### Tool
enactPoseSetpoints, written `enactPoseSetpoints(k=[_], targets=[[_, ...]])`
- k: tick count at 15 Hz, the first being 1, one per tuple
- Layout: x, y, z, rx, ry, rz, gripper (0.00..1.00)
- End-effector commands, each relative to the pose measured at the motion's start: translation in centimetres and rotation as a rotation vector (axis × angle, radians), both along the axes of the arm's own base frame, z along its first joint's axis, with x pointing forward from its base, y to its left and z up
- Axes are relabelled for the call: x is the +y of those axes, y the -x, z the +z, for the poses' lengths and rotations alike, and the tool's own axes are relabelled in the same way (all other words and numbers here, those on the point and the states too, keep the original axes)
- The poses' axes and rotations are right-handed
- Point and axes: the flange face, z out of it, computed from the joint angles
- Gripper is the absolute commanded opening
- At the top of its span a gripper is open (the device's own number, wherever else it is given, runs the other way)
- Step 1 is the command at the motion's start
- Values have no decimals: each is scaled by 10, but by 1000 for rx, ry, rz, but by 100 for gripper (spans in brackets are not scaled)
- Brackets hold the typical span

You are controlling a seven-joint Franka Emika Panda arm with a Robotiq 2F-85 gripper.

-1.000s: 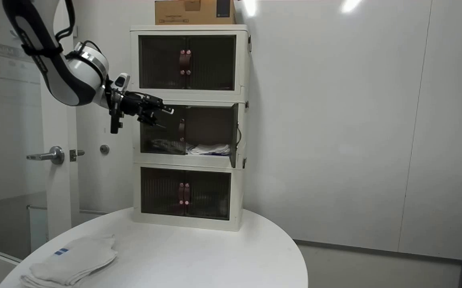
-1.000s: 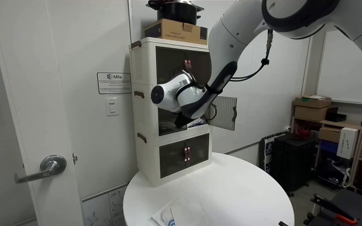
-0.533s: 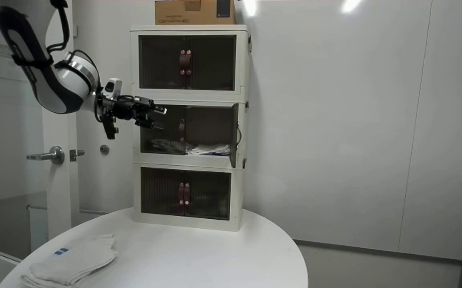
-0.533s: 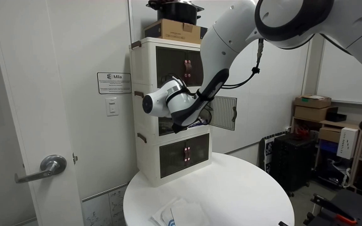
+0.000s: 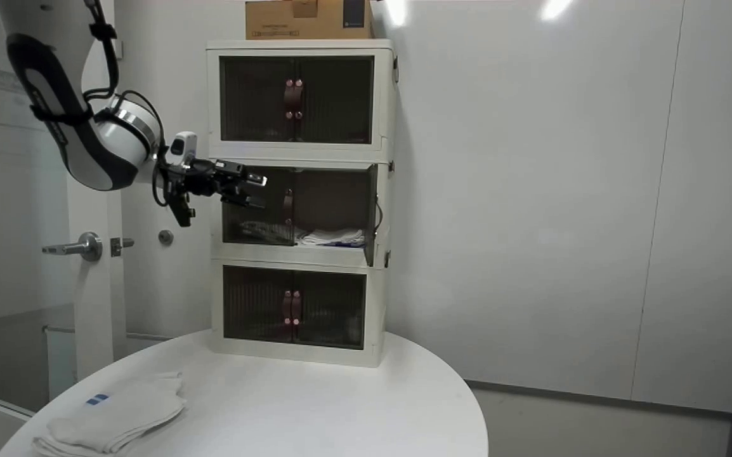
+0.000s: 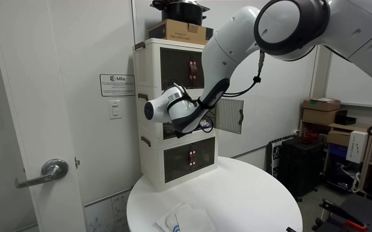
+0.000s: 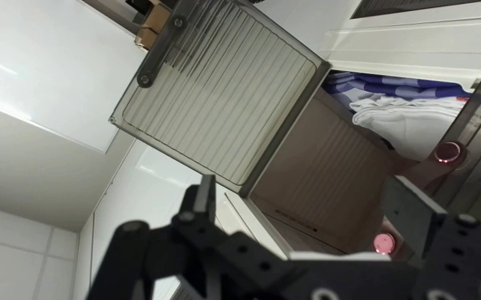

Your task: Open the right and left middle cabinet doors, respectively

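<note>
The right middle cabinet door [image 5: 372, 216] stands swung out to the side, its ribbed panel [image 7: 224, 96] facing the wrist camera. The left middle cabinet door [image 5: 269, 219] is closed across its half of the compartment. Its reddish strap handle [image 7: 422, 173] runs between two pink studs in the wrist view. My gripper [image 5: 256, 192] is in front of this door, level with its handle. Seen from the wrist, the gripper [image 7: 301, 181] is open with nothing held; one finger [image 7: 407, 212] overlaps the handle, and contact cannot be told. In an exterior view the arm [image 6: 186, 112] hides the gripper.
Folded cloths [image 5: 333, 237] lie inside the middle compartment. The top-tier doors [image 5: 334, 98] and bottom-tier doors [image 5: 331, 311] are closed. A cardboard box [image 6: 186, 32] and a black pot [image 6: 182, 13] sit on top. White cloths [image 5: 125, 406] lie on the round table [image 5: 340, 406].
My arm has lowered. The gripper first drew back a little from the cabinet, then moved slightly toward it again. Both middle doors have kept their positions.
</note>
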Motion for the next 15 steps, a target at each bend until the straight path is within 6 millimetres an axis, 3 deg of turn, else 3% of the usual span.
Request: enactPoseSetpoints(k=[1,9,15], targets=[[-8,-15,-9,-63,11,-25,100],[-6,-42,-10,-113,-2,9,100],[-15,-64,-17,-140,-15,41,100]])
